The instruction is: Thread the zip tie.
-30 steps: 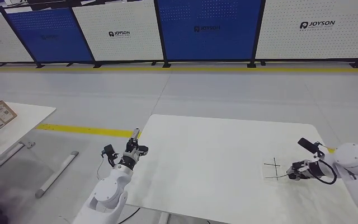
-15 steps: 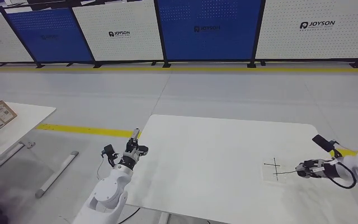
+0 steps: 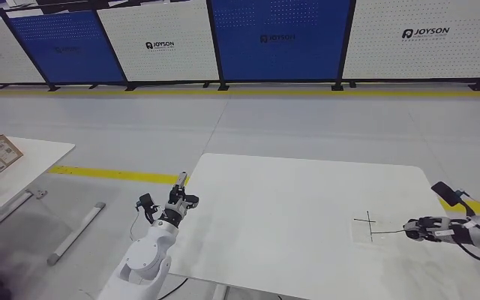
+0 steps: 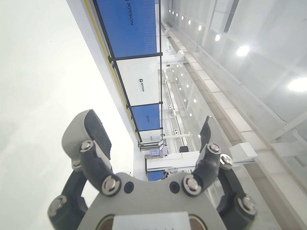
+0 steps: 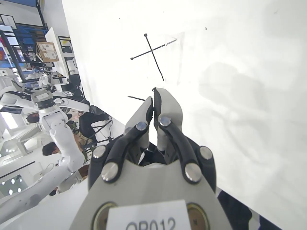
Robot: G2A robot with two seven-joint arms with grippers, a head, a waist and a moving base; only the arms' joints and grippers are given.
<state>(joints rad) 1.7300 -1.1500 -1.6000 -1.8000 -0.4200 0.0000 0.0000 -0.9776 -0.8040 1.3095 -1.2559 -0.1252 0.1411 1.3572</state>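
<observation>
We see the white table before blue and white panels; right gripper pinches a zip tie near two crossed ties; left gripper gapes wide, empty

Bright, even light fills the hall. In the left wrist view, rows of ceiling lamps flare into soft blobs and the bench washes out to plain white. The bench also glares in the right wrist view, so the zip tie pinched in the right hand reads as a thin black line. Both wrist views bend straight lines toward their edges. In the top view the bench is an evenly lit, flat white.
</observation>
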